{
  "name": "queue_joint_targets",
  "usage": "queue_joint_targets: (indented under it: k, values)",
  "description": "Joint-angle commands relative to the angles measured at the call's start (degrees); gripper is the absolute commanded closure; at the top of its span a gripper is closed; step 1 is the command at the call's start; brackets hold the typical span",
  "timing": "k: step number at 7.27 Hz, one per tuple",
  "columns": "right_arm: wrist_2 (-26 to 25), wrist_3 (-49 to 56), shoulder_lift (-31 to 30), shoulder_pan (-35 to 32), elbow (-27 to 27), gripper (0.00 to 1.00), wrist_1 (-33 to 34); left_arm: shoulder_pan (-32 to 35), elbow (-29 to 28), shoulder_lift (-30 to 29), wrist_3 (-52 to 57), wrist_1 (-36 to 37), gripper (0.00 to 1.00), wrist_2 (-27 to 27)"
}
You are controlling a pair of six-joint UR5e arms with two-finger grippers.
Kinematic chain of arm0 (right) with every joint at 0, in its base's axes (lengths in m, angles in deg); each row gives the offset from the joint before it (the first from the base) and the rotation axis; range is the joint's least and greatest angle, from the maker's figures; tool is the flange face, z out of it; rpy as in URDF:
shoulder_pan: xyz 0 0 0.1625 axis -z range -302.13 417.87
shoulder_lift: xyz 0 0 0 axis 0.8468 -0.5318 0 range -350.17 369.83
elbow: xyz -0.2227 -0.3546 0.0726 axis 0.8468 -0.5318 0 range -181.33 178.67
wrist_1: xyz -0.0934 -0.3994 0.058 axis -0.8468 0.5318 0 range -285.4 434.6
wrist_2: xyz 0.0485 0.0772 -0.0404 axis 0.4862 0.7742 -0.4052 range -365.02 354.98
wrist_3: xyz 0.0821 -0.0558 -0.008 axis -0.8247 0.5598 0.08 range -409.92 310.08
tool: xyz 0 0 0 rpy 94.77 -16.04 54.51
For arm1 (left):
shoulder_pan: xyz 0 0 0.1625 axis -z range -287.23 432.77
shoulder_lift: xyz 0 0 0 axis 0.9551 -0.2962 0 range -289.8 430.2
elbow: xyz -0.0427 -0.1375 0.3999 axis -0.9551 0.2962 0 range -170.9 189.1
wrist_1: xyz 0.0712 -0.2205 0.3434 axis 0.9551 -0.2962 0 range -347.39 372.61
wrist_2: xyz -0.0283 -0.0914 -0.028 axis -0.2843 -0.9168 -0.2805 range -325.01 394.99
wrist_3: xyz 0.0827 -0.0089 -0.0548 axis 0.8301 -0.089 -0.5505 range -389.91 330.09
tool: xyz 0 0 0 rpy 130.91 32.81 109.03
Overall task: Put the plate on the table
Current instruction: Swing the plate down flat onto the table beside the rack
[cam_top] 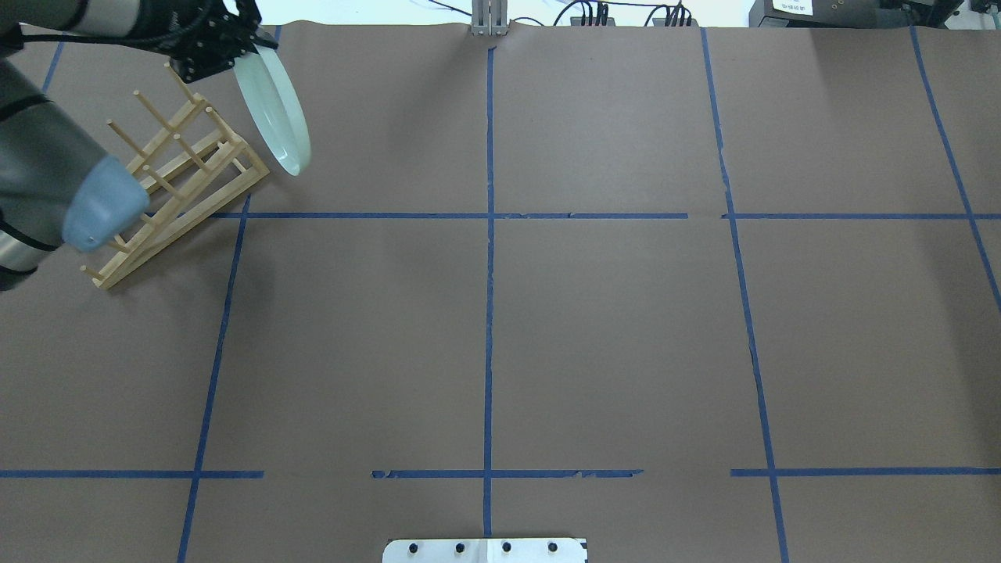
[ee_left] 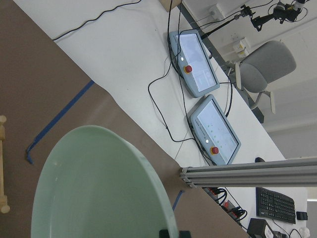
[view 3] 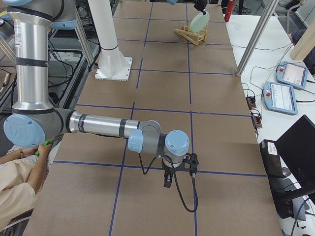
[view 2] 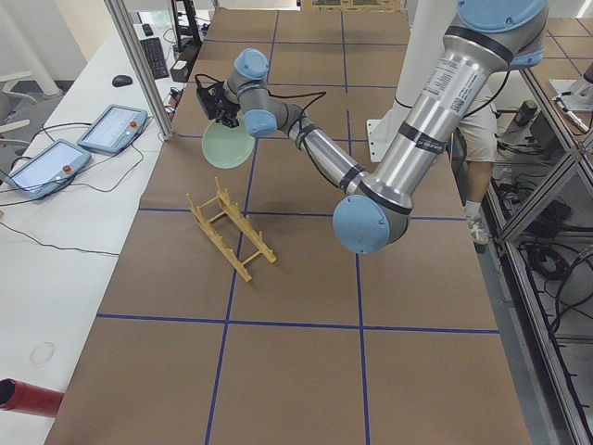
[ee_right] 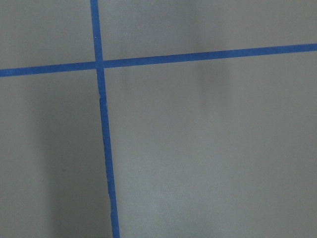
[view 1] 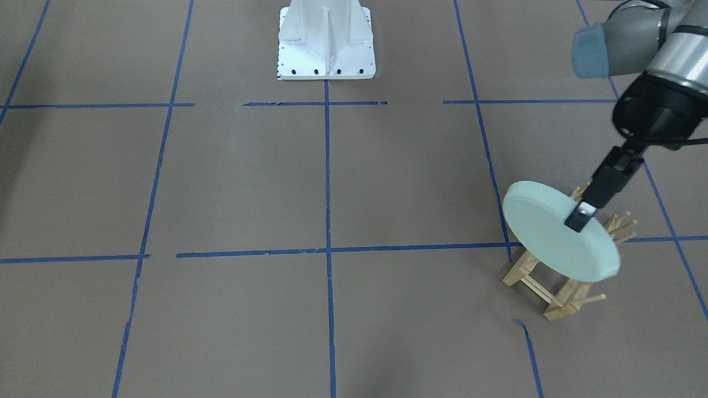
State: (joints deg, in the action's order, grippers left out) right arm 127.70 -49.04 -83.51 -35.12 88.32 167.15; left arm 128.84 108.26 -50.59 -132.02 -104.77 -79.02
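**A:** Peg rack [view 1: 520, 272] nearest, front view; what's above it?
**B:** My left gripper [view 1: 579, 218] clamps the plate [view 1: 547, 232] by its rim, on edge. Carrying step, I judge.
**A:** Overhead?
**B:** It hangs near the far-left corner of the table [cam_top: 610, 328]; next, tilt flat, lower. My right gripper [view 3: 168, 181]: empty; side view only, cannot tell how far open.

Brown paper bench carrying a rack and a mount
The bench [cam_top: 610, 328] is lying flat under a grid of blue tape lines [cam_top: 489, 313], one running straight out from the white base plate [view 1: 326, 50]; a wooden peg rack [cam_top: 195, 168] is standing well away from that plate, forward and toward the robot's left.
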Motion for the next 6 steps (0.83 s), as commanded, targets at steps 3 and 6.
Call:
queue_joint_targets:
  k: [3,6]
  values:
    - [0.0,0.0,0.0,0.0,0.0,0.0,0.0,-13.17,-6.56,-13.02,4.61,36.69,1.0,7.75]
    - [0.0,0.0,0.0,0.0,0.0,0.0,0.0,-14.94,-17.83,-19.03,6.75,40.56,1.0,7.32]
